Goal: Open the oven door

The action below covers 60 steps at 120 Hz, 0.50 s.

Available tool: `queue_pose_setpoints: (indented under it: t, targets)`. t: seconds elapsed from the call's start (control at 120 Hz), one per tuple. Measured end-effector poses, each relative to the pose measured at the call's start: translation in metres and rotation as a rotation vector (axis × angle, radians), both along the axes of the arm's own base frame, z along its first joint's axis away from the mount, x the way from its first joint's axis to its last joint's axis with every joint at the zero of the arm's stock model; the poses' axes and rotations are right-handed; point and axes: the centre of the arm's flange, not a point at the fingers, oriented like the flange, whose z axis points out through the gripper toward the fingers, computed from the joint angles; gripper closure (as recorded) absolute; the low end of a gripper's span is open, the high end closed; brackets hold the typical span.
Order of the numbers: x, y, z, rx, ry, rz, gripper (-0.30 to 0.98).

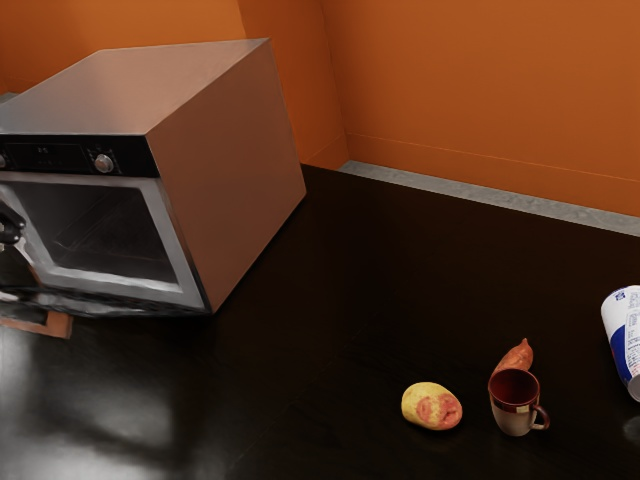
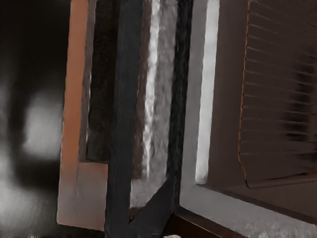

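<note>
1. Where the exterior view's edge crops the gripper [image 1: 13,264], I cannot tell whether it is open or closed.
2. Below it, the oven door [image 2: 127,99] is lowered open, partly cut off, with its copper-coloured handle [image 2: 74,109].
3. The oven's rack [image 2: 270,101] looks dim.

Dark glossy table [image 1: 300,300], pale glare toward exterior view's left. Oven [image 1: 232,170] stands on it at that side. Well apart, near exterior view's right: yellow-and-red fruit [image 1: 431,406] beside upright red-brown-and-pale mug [image 1: 514,414]; orange-brown sweet potato [image 1: 516,356] just behind mug, partly hidden; white-and-blue container [image 1: 626,340], cut off by view's edge.
</note>
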Motion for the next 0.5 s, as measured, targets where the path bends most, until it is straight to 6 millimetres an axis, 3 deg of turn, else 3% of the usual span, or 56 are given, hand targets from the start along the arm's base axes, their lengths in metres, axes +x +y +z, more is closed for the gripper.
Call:
queue_pose_setpoints:
  t: [0.05, 0.083, 0.167, 0.2, 0.225, 0.267, 0.333, 0.5]
  targets:
    - [0.017, -0.012, 0.007, 0.002, -0.002, -0.049, 0.04]
    - [0.045, -0.032, 0.028, 0.003, -0.011, -0.119, 0.04]
    - [0.152, -0.129, 0.136, -0.009, -0.041, -0.330, 0.03]
    - [0.183, -0.167, 0.153, -0.042, -0.014, -0.374, 0.02]
    - [0.197, -0.185, 0.145, -0.078, 0.039, -0.381, 0.02]
    - [0.213, -0.203, 0.111, -0.140, 0.162, -0.359, 0.02]
    - [0.220, -0.220, 0.066, -0.210, 0.321, -0.298, 0.01]
    - [0.211, -0.228, 0.038, -0.280, 0.481, -0.105, 0.00]
